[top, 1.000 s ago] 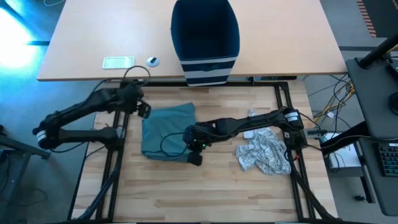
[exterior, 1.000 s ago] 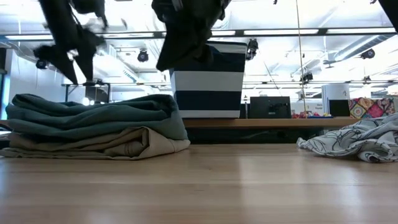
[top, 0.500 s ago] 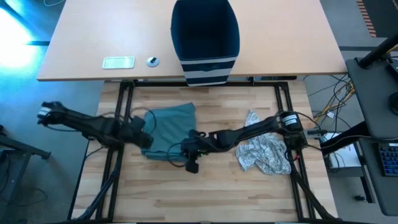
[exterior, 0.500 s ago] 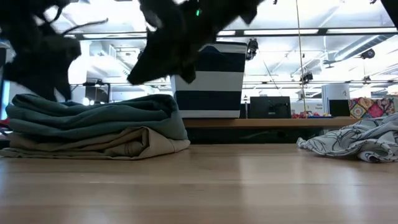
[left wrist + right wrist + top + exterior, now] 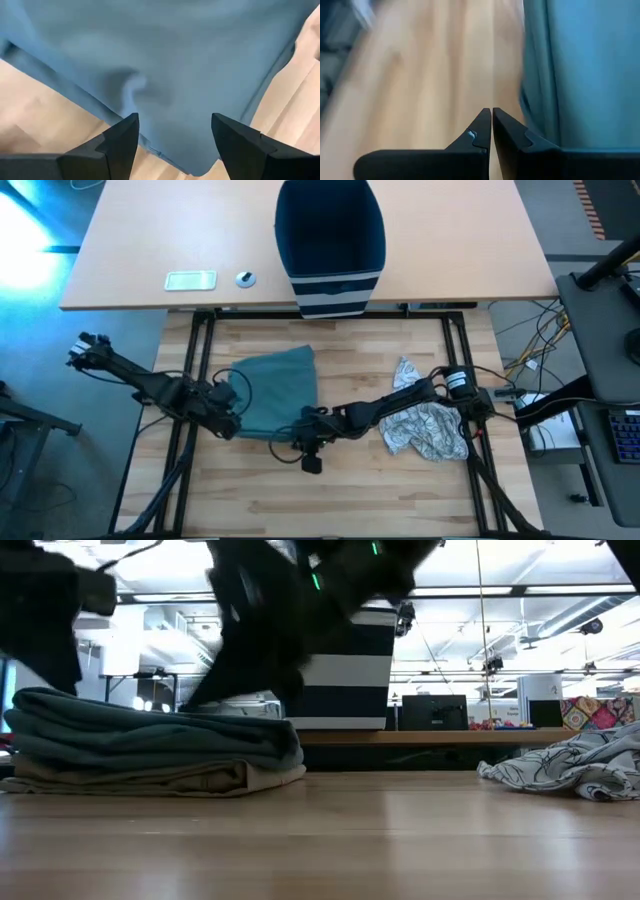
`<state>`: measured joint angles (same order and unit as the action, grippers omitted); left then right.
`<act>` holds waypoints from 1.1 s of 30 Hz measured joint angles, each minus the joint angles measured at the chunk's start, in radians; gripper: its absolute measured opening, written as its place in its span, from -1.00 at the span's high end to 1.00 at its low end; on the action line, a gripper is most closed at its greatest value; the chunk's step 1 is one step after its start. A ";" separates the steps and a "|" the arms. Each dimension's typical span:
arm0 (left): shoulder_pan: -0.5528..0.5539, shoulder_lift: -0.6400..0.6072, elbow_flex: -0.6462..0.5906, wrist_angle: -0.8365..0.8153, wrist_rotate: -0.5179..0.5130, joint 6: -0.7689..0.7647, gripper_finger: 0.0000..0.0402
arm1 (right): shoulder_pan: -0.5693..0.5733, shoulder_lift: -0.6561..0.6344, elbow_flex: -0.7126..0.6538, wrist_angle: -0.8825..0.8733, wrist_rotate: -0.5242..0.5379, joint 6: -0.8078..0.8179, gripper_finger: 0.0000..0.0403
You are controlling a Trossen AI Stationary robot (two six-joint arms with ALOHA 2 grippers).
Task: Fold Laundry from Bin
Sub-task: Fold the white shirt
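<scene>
A folded teal-green garment (image 5: 278,388) lies on the wooden table on top of a folded beige one (image 5: 150,780), whose edge shows only in the low view. My left gripper (image 5: 228,423) stands open above the teal garment's near left corner (image 5: 172,100), pointing steeply down. My right gripper (image 5: 311,463) is shut and hangs over bare wood just off the garment's near right corner (image 5: 540,100). A crumpled grey-and-white patterned cloth (image 5: 425,425) lies at the right. The navy bin (image 5: 330,240) with white stripes stands on the far desk.
A flat white device (image 5: 190,280) and a small round object (image 5: 245,277) lie on the far desk, left of the bin. Black frame rails (image 5: 185,450) run along the table's left and right sides. Bare wood (image 5: 330,500) spans the near part.
My left gripper has swung from the teal garment's far left corner toward the table's near edge and come down over its near left corner, rolling as it went. My right gripper has sunk and shifted toward the near edge, staying shut.
</scene>
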<state>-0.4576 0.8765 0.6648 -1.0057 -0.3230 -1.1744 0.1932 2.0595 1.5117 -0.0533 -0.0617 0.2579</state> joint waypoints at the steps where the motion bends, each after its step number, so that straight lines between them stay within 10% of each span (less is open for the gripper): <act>1: 0.000 -0.005 0.014 -0.015 -0.010 0.012 -0.16 | 0.000 -0.006 0.018 0.014 0.001 0.011 0.94; 14: -0.043 -0.002 -0.091 0.030 -0.074 0.049 -0.16 | -0.024 0.254 0.154 0.511 0.298 0.061 0.94; 25: -0.128 -0.009 -0.066 -0.042 0.042 0.085 -0.16 | -0.021 0.341 0.392 0.152 0.132 0.082 0.94; 33: -0.072 -0.076 0.111 -0.139 -0.210 0.087 -0.16 | -0.008 0.129 0.506 -0.138 0.178 0.018 0.94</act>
<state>-0.5295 0.8001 0.7757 -1.1450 -0.5328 -1.0875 0.1856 2.1888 2.0173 -0.1916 0.1162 0.2761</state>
